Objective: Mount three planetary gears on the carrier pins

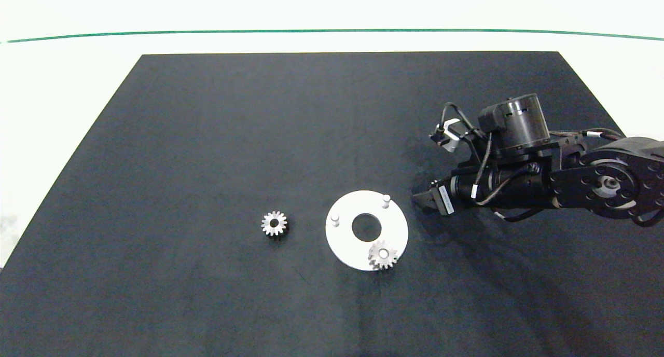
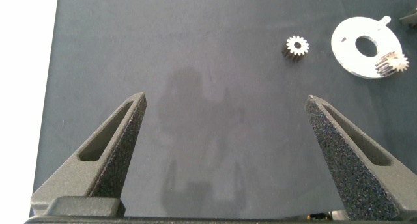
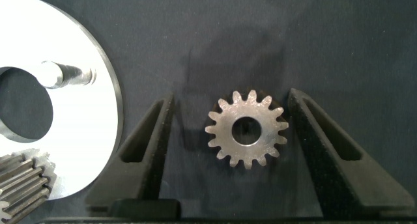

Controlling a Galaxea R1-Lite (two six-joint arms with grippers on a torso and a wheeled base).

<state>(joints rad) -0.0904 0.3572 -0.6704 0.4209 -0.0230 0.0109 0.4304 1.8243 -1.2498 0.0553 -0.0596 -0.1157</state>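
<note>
in the head view the right claw [image 1: 423,198] is low over the black mat [image 1: 207,165], just beside the white disc [image 1: 345,245]; a white label on it is too small to read. one gear [image 1: 383,255] sits on a pin, two pins [image 1: 386,200] are bare, another gear [image 1: 274,223] lies apart. in the left wrist view the left claw [image 2: 225,129] is spread wide above bare mat. in the right wrist view a silvery gear [image 3: 247,129] lies flat between the spread fingers [image 3: 153,142], not gripped.

The right pincer [image 3: 228,129] is reaching in low from the right, fingers spread apart. The left pincer [image 2: 225,129] is hanging wide open above the surface [image 2: 195,55].
</note>
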